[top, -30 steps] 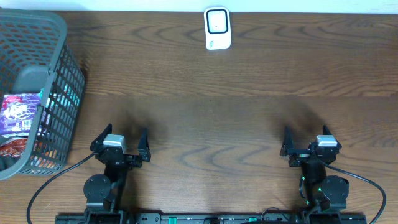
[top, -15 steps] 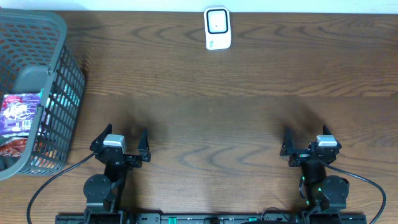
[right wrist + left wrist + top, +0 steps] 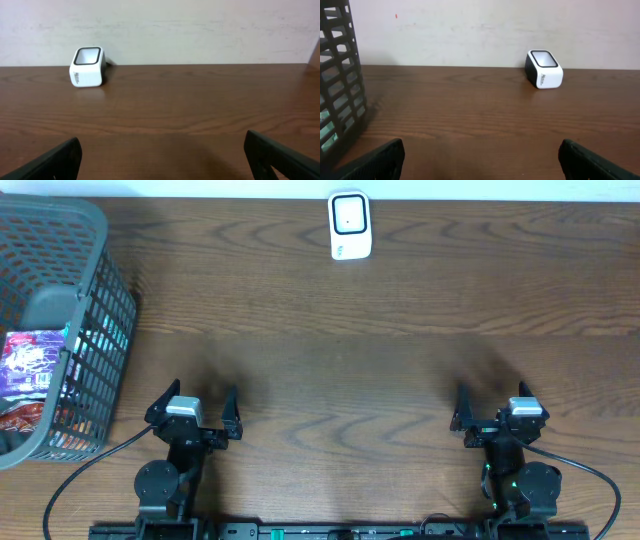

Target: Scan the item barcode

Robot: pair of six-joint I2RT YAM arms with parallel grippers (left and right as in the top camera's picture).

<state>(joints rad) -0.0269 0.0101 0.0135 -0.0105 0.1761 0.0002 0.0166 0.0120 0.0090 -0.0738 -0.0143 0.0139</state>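
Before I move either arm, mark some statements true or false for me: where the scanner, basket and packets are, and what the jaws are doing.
1. The scanner stands at the far edge of the table, between the two arms. True.
2. Both pairs of jaws are open and empty. True.
3. The basket is on the robot's right. False: it stands at the left edge.
4. A packet lies on the table beside the scanner. False: the packets are inside the basket.
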